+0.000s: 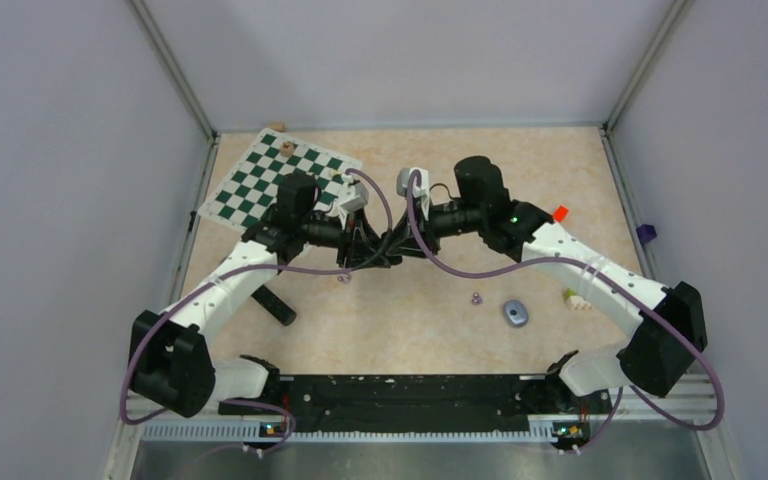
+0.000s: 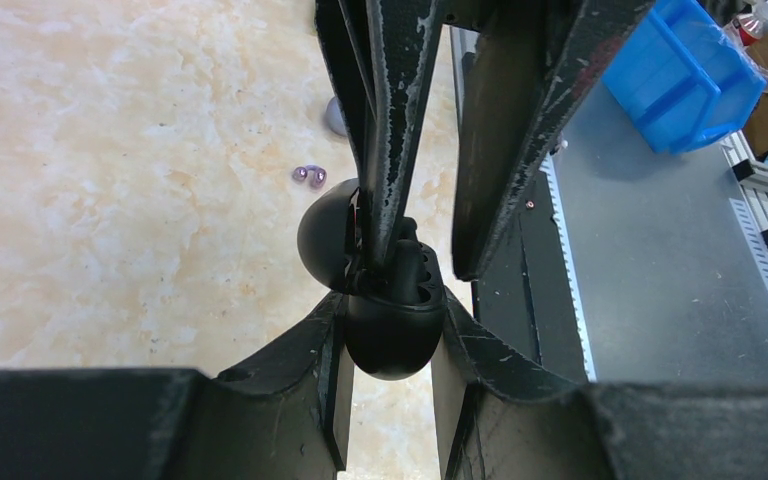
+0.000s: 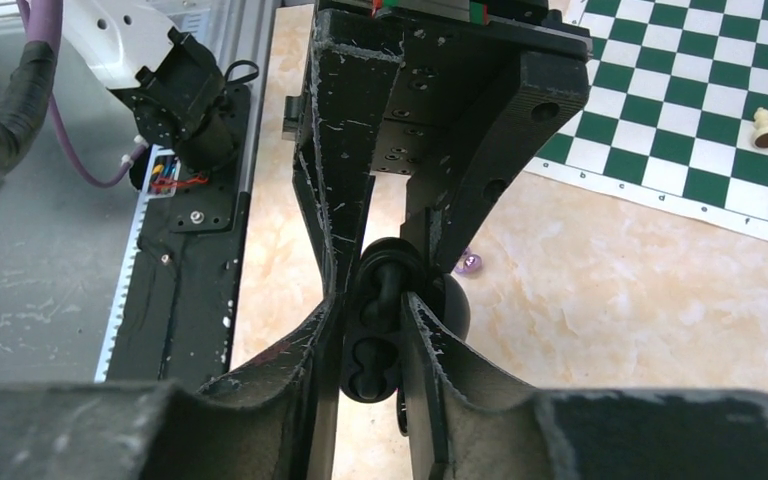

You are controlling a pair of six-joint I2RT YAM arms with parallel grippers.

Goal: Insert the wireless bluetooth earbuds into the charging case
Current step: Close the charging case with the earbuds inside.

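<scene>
1. The left gripper (image 2: 392,315) and the right gripper (image 3: 370,305) are seen tip to tip above the middle of the table (image 1: 560,160), just right of the chessboard (image 1: 250,190).
2. The black charging case (image 2: 395,345) is clamped between the left gripper's nearly closed fingers (image 2: 320,380). Its lid (image 2: 322,240) is swung open toward the far side.
3. The same case is reached by the right gripper, whose jaws are drawn in narrow. One finger is set between lid and body, the other clear of the body's outer wall.
4. A pale purple earbud (image 1: 476,297) is found on the table, right of and nearer than the grippers and apart from both. The grey oval case (image 1: 515,313) lies just to its right. Whether one bud or two lie there cannot be told at this size.
5. A second purple earbud (image 1: 343,279) is seen on the table just near of the left gripper, beside the purple cable (image 1: 290,268), and is touched by neither hand.
</scene>
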